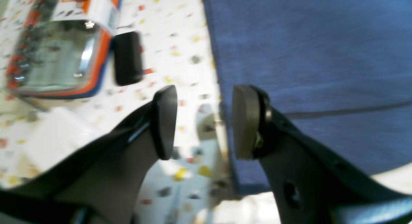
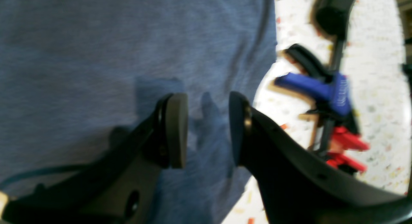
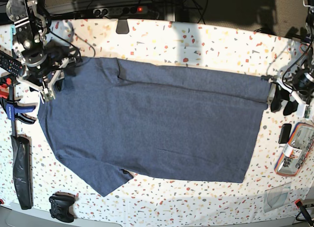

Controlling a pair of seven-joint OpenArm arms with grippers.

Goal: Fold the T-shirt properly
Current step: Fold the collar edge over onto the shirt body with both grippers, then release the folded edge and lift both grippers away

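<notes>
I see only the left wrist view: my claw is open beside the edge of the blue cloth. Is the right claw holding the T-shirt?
Observer: No. The right claw is open above the T-shirt, with nothing between its pads.
Operator: How does the whole shirt lie?
Observer: It is lying on the speckled table with its far long side folded over in a strip, plain side up. No lettering shows.
Operator: Is a sleeve sticking out somewhere?
Observer: Yes, one sleeve sticks out toward the near table edge, on the side of the right claw.
</notes>
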